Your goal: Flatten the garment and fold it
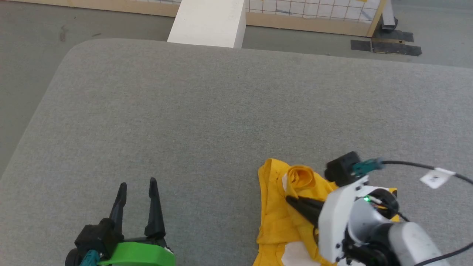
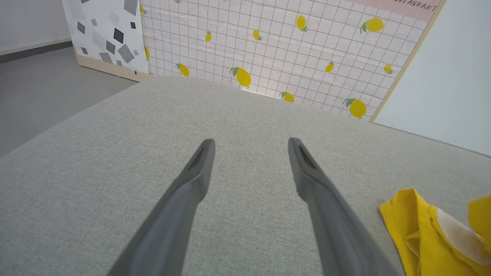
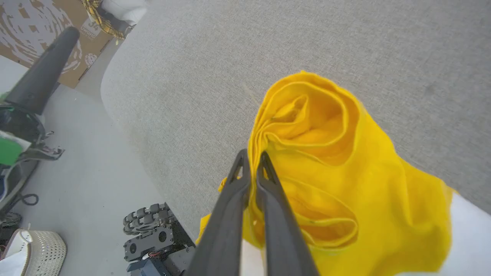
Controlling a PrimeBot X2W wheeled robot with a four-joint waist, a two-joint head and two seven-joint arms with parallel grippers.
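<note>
The garment (image 1: 281, 218) is a crumpled bright yellow heap with white patches, lying at the near right of the grey padded table (image 1: 221, 111). My right gripper (image 1: 292, 200) reaches into it from the right. In the right wrist view the right gripper (image 3: 253, 155) is shut, pinching a bunched fold of the garment (image 3: 345, 184), which curls up around the fingertips. My left gripper (image 1: 136, 184) rests open near the front left, well apart from the cloth. The left wrist view has the left gripper (image 2: 251, 142) spread over bare table, with the garment (image 2: 418, 234) at the lower right.
A white block (image 1: 208, 22) stands beyond the table's far edge. A lemon-print wall panel (image 2: 268, 50) runs behind it. The robot's wheeled base (image 3: 153, 234), a cardboard box (image 3: 34, 23) and a white basket (image 3: 34, 253) are on the floor beside the table's near edge.
</note>
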